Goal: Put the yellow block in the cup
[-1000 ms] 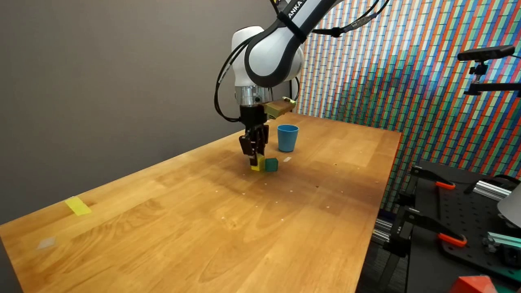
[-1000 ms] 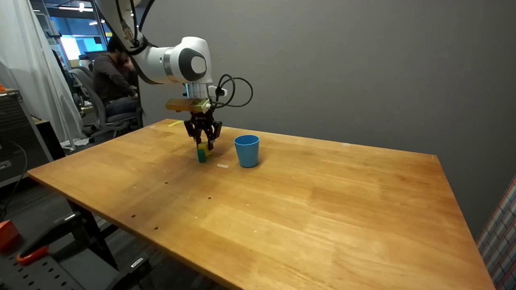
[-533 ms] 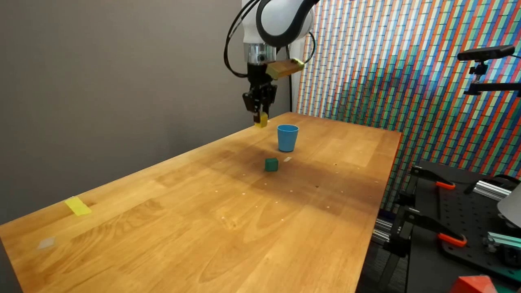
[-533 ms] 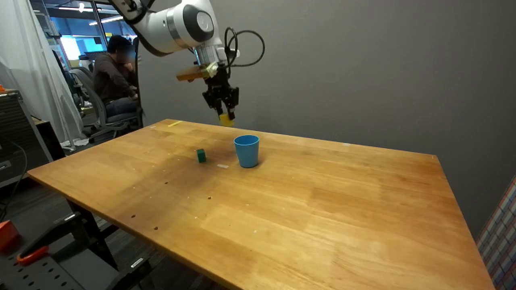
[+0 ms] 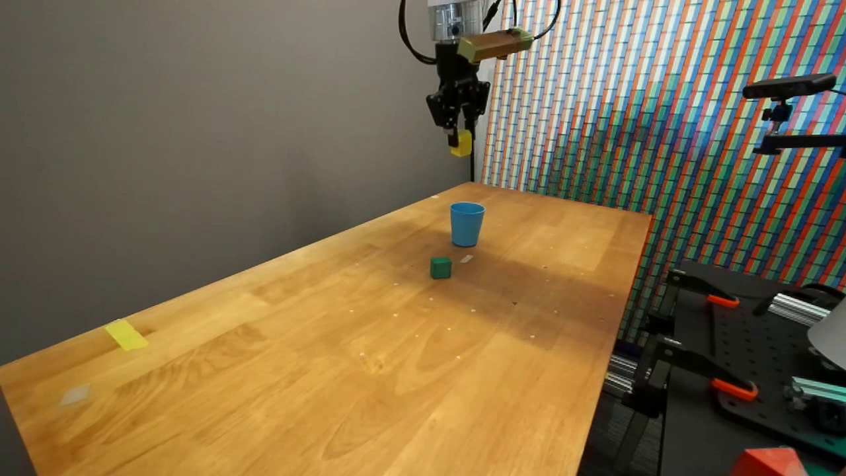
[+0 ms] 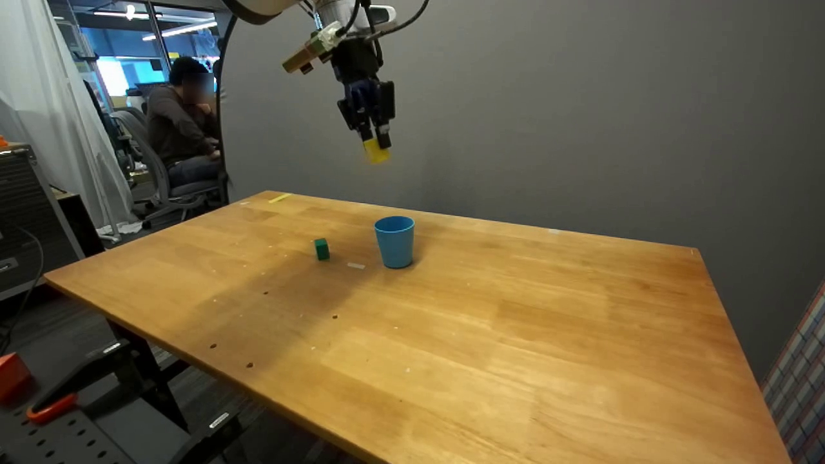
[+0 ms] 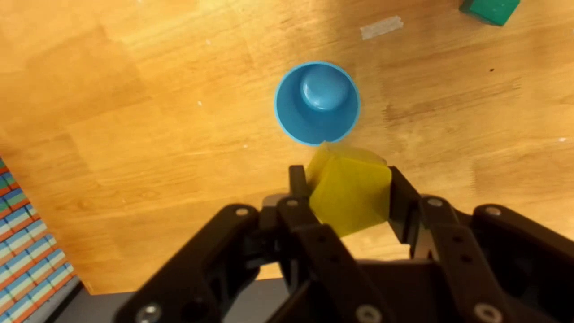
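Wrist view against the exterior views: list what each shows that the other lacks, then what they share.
Only the wrist view: the floor inside the cup.
Only the exterior views: the cup's outer wall, the yellow tape patch near an edge of the table, and the yellow block hanging higher than the cup's rim.
Shared: the yellow block held in the end effector, the cup, the table, the green cube and the pale tape strip.

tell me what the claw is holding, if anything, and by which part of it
The yellow block, pinched in the claw by two opposite sides; its lower end sticks out below.
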Available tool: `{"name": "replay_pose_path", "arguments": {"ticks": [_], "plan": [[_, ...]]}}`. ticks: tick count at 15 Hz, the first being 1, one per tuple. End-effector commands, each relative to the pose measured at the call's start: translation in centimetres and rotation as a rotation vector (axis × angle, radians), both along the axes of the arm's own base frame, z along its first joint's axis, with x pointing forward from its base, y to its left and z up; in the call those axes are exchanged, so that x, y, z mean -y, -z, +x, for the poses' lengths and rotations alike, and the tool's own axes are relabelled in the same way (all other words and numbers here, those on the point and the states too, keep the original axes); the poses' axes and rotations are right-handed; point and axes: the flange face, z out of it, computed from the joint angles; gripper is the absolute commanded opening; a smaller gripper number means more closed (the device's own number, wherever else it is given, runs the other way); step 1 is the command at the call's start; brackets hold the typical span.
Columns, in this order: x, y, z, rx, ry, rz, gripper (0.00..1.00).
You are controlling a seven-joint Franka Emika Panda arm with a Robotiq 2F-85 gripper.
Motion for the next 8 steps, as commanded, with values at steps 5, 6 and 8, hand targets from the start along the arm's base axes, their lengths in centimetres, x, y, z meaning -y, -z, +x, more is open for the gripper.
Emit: {"name": "replay_pose_path", "arguments": {"ticks": [5, 6, 8], "plan": [[3.9, 5.4, 0.4, -0.047, 0.09, 0.016, 0.19], [4.1, 6.1, 0.8, -0.046, 0.086, 0.014, 0.19], [4.3, 7.3, 1.5, -0.044, 0.084, 0.026, 0.19]]}}
